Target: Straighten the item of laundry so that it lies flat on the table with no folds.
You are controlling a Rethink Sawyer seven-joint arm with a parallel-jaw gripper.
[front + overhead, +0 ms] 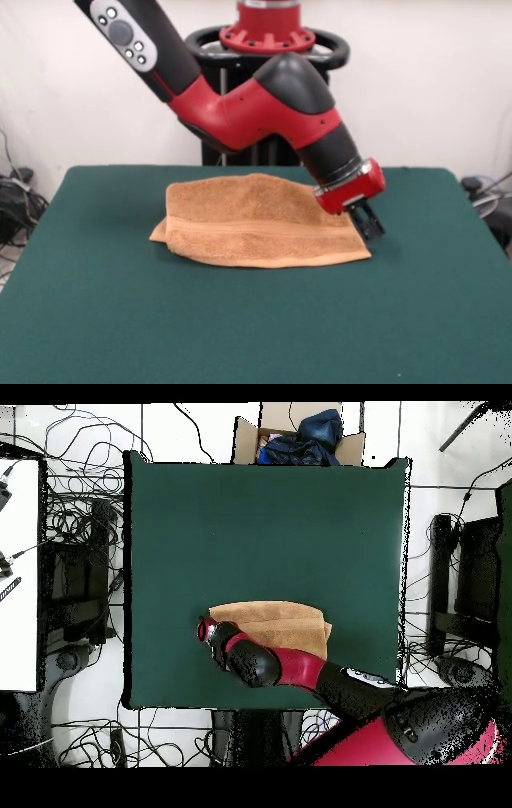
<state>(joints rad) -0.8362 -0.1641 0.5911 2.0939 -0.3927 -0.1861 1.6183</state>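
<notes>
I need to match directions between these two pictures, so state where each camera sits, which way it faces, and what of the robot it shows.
Front view: sits across the table, facing the pedestal; shows the red and black arm descending to the gripper at the towel edge.
Overhead view: sits above, looking straight down at the table; the arm enters from the bottom edge, covering part of the towel.
Shared: table, towel, arm and gripper, turned half round between views.
</notes>
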